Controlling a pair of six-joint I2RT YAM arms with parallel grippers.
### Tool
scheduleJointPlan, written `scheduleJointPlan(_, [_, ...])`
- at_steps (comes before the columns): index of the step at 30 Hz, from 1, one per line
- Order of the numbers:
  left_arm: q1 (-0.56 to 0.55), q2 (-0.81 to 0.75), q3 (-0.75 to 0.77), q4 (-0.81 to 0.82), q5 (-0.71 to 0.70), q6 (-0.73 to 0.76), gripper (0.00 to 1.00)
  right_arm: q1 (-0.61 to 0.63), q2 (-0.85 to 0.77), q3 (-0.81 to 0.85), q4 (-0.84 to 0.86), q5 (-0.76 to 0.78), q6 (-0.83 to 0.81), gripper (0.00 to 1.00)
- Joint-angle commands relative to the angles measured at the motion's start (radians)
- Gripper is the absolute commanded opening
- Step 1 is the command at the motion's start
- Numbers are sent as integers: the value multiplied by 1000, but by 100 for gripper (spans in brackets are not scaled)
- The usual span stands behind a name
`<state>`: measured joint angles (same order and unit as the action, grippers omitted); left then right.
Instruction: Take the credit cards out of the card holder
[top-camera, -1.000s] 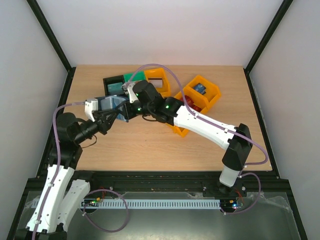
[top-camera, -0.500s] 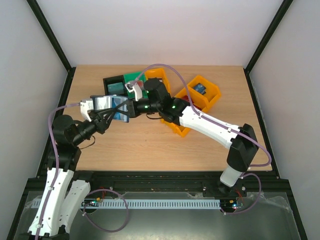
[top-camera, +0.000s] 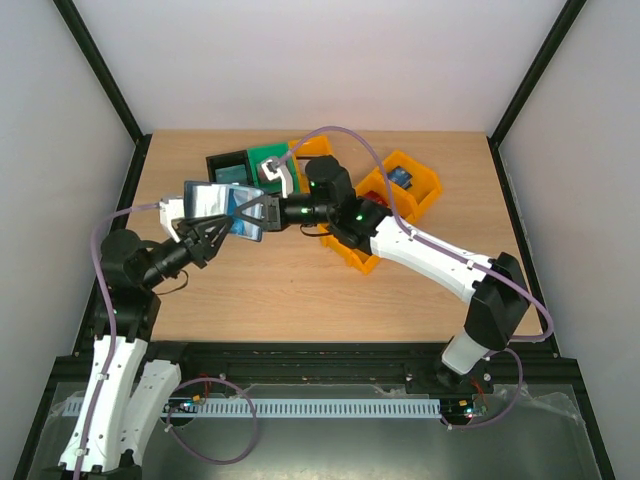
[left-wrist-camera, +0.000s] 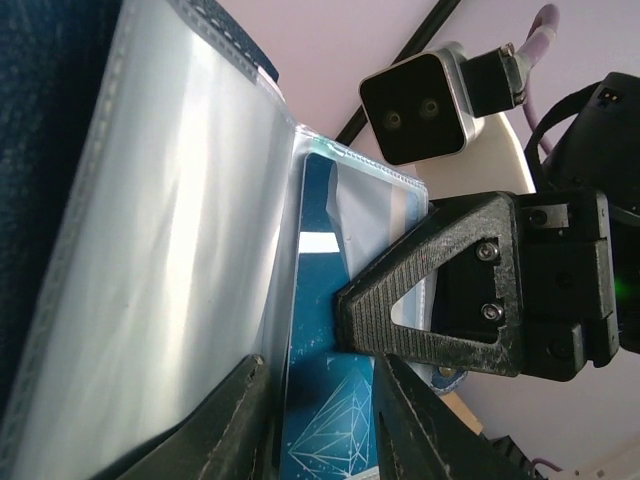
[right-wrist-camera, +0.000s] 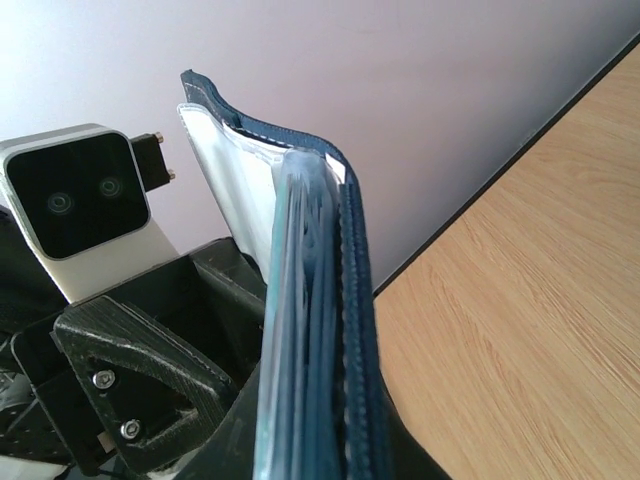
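Observation:
The card holder (top-camera: 215, 200) is open and held up in the air over the left part of the table, between both grippers. My left gripper (top-camera: 207, 230) holds it from below left. In the left wrist view my fingertips (left-wrist-camera: 325, 420) straddle a blue credit card (left-wrist-camera: 310, 300) with a white line pattern that sits in a clear sleeve (left-wrist-camera: 170, 200). My right gripper (top-camera: 255, 213) is shut on the card holder's right flap, and one of its black fingers (left-wrist-camera: 430, 290) presses on that sleeve. The right wrist view shows the card holder (right-wrist-camera: 320, 300) edge-on between my right fingers (right-wrist-camera: 320, 440).
A black bin (top-camera: 228, 168) with a teal card, a green bin (top-camera: 265, 157) and orange bins (top-camera: 405, 185) (top-camera: 355, 250) stand at the back middle; one orange bin holds a blue card (top-camera: 400, 178). Black frame posts line the table sides.
Both grippers have carried the card holder higher. The right arm has drawn back to the right, and the holder now faces the camera more openly.

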<state>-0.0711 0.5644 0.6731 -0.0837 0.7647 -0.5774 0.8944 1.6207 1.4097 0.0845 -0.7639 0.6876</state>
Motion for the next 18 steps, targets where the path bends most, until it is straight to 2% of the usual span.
scheduleJointPlan(1, [-8,30,-3,-23,127,-35,27,20,-45,33,246,-28,38,2])
scheduleJointPlan(7, [-15,35,3,94,269,-118,25,33,14,52,305,67,58,2])
scheduleJointPlan(12, [-16,39,10,173,332,-169,24,44,56,73,338,131,82,2])
scheduleJointPlan(18, [-15,48,10,230,382,-231,30,40,87,118,351,192,66,2])
